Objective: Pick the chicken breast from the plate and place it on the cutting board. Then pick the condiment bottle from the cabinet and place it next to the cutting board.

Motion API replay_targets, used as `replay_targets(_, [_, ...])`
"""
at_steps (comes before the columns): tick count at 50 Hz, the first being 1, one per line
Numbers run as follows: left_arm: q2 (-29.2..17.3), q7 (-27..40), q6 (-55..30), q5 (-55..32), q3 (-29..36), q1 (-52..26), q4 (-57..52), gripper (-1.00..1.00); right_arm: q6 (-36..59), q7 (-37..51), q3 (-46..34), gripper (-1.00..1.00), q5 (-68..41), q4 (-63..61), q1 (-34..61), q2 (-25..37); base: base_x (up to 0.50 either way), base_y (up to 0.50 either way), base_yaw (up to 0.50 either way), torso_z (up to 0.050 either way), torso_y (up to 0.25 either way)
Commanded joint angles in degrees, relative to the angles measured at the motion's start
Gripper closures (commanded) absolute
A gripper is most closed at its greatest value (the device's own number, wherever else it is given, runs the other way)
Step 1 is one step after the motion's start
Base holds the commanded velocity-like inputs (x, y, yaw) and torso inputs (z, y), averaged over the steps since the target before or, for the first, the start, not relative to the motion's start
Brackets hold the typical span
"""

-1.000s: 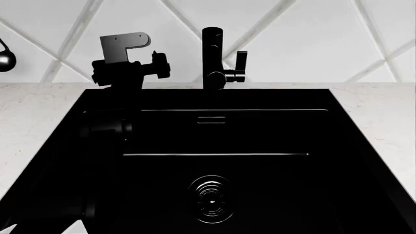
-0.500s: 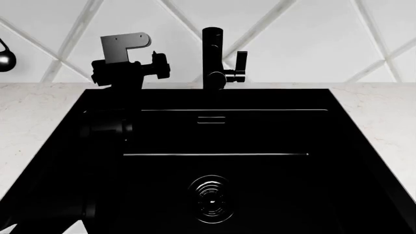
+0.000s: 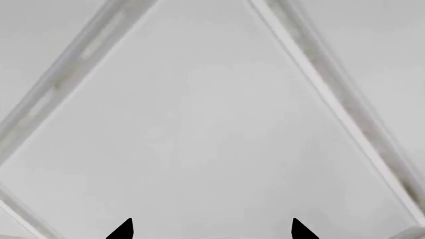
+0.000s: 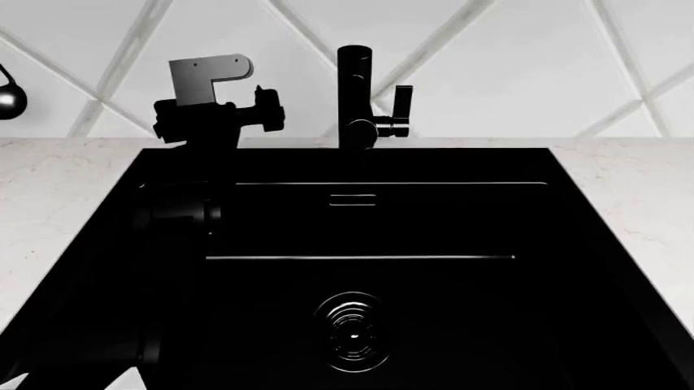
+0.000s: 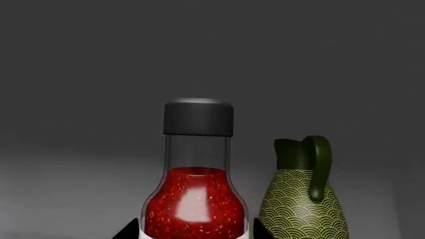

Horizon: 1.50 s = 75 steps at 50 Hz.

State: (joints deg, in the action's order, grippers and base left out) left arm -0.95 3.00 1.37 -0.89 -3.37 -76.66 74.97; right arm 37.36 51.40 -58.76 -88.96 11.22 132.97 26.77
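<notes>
I am on the second half of the job as I judge it: my right wrist camera looks straight at the condiment bottle (image 5: 198, 172), standing upright in the dim cabinet just beside a green patterned jug (image 5: 304, 199). The right claw (image 5: 196, 231) has its two tips either side of the bottle's red body, close to the glass, but I cannot tell whether they grip it. My left claw (image 3: 211, 230) faces bare wall tile, tips apart, holding nothing. The head camera shows only the black sink (image 4: 607, 244) and faucet (image 4: 358, 97); chicken breast, plate and cutting board are out of sight, so I cannot confirm that step.
</notes>
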Motion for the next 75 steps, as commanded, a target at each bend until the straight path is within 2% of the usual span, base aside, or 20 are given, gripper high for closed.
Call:
replay_targets(1, [0.0, -0.2, 0.0, 0.0, 0.0, 0.0, 0.0, -1.00, 7.1, -0.2, 8.1, 1.00, 6.1, -3.2, 1.8, -2.3, 0.00, 0.00, 0.00, 0.000, 0.000])
replay_targets(10, [0.0, -0.2, 0.0, -0.1, 0.0, 0.0, 0.0, -1.00, 15.7, 6.0, 16.3, 1.00, 0.6, -5.2, 0.9, -3.9, 0.00, 0.00, 0.00, 0.000, 0.000])
replay_targets(23, [0.0, -0.2, -0.1, 0.0, 0.1, 0.0, 0.0, -1.00, 18.8, 15.1, 22.4, 1.00, -14.3, -10.2, -1.4, -2.5, 0.00, 0.00, 0.00, 0.000, 0.000])
replay_targets(37, [0.0, -0.1, 0.0, 0.0, 0.2, 0.1, 0.0, -1.00, 19.4, 21.8, 24.6, 1.00, -24.2, -14.3, -1.7, -2.0, 0.00, 0.00, 0.00, 0.000, 0.000])
replay_targets(51, [0.0, -0.1, 0.1, 0.0, 0.2, 0.0, 0.0, -1.00, 17.9, 24.9, 25.9, 1.00, -28.9, -17.0, -2.9, -2.5, 0.00, 0.00, 0.00, 0.000, 0.000])
replay_targets(75, [0.0, 0.1, 0.2, 0.0, 0.4, 0.0, 0.0, -1.00, 12.7, 30.1, 25.4, 1.00, -36.1, -26.7, -13.3, -1.8, 0.00, 0.00, 0.00, 0.000, 0.000])
